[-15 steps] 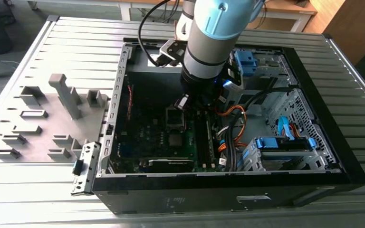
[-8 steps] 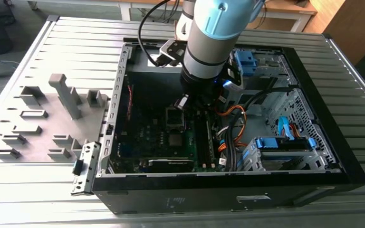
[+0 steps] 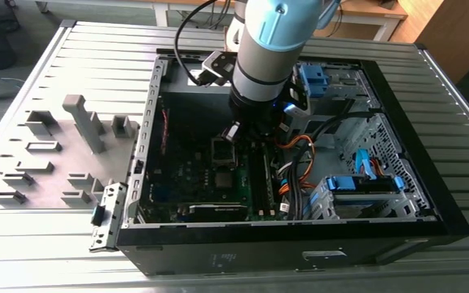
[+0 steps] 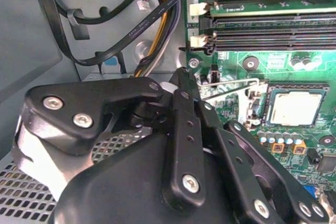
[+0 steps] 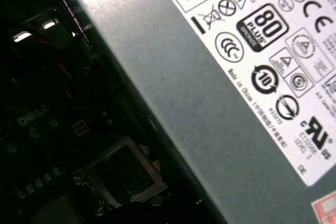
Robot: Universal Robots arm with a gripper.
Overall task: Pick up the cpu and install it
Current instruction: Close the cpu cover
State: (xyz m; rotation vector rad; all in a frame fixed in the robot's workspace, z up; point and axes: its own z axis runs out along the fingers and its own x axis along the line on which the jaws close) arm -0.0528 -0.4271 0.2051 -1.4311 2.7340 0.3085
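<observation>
The small tan-grey square cpu [image 4: 293,108] is already sitting in the green motherboard's [image 4: 262,72] socket; the black claw [image 4: 184,80] is hovering beside it, fully shut, risking snagging the unlatched wire lever.

Tan-grey cpu [image 4: 295,108] flat in socket

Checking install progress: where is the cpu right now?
In the second wrist view, the cpu sits flat in the motherboard socket, below the memory slots and beside the gripper.
</observation>
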